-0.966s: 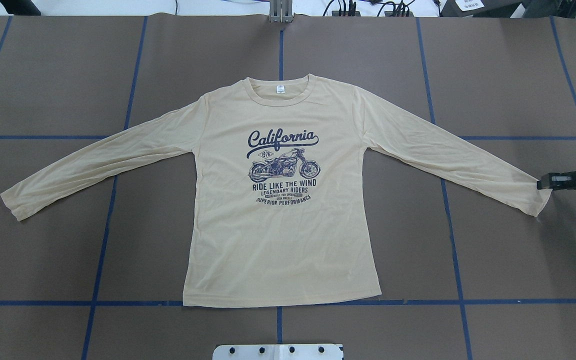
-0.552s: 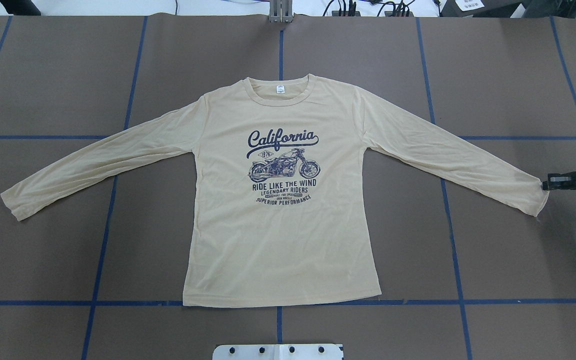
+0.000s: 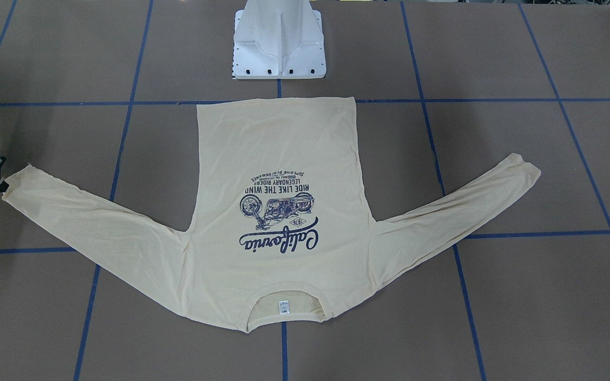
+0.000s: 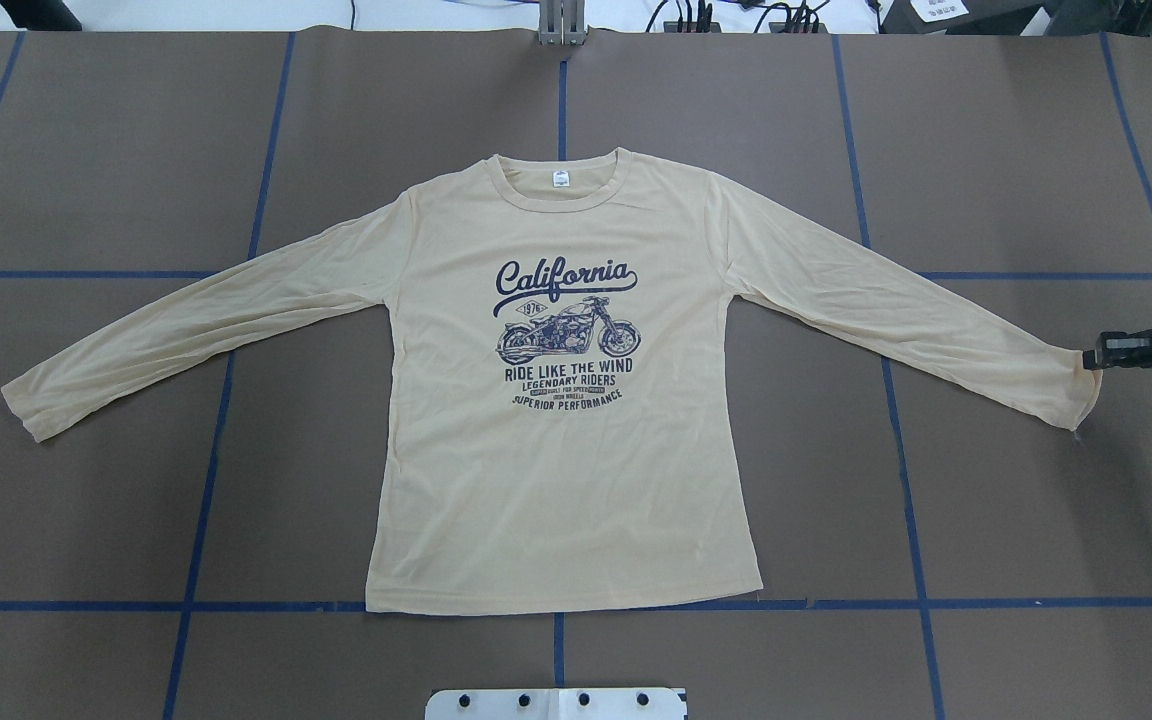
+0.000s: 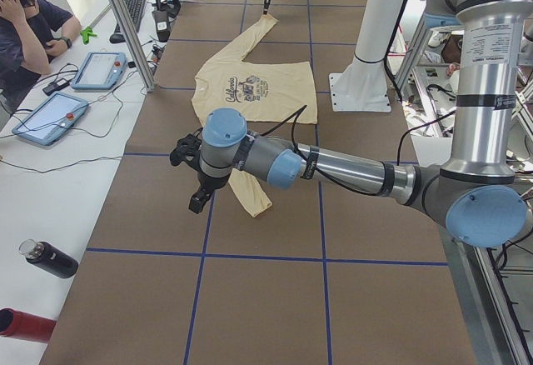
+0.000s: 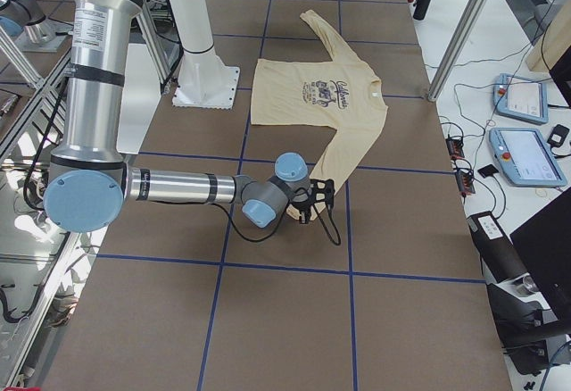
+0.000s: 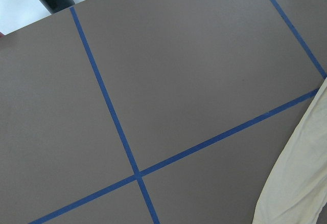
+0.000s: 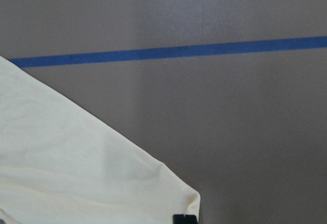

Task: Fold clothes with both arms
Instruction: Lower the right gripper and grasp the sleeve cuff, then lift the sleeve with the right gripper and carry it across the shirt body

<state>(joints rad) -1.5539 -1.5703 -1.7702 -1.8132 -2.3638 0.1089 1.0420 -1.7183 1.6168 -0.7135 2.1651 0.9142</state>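
The pale cream-yellow shirt (image 4: 556, 480) lies flat and front up, its "California" print showing and both sleeves spread; it also shows in the front-facing view (image 3: 278, 148). My right gripper (image 4: 1091, 355) is at the right sleeve's cuff and is shut on its far corner, low over the table; it sits at the left edge of the front-facing view (image 3: 2, 182). In the right wrist view the cuff (image 8: 76, 173) ends beside a black fingertip (image 8: 184, 218). My left gripper (image 5: 198, 202) hovers beside the left cuff (image 5: 258, 207); I cannot tell whether it is open.
The white pedestal base (image 3: 278, 42) stands at the robot's side, behind the shirt's hem. Blue tape lines (image 4: 896, 440) grid the brown table. An operator (image 5: 25, 23), tablets (image 5: 50, 115) and a dark bottle (image 5: 50, 258) are at the table's far side.
My right gripper has closed on the right cuff's corner and shifted slightly outward and toward the far side, drawing the corner with it. The rest of the shirt has not moved.
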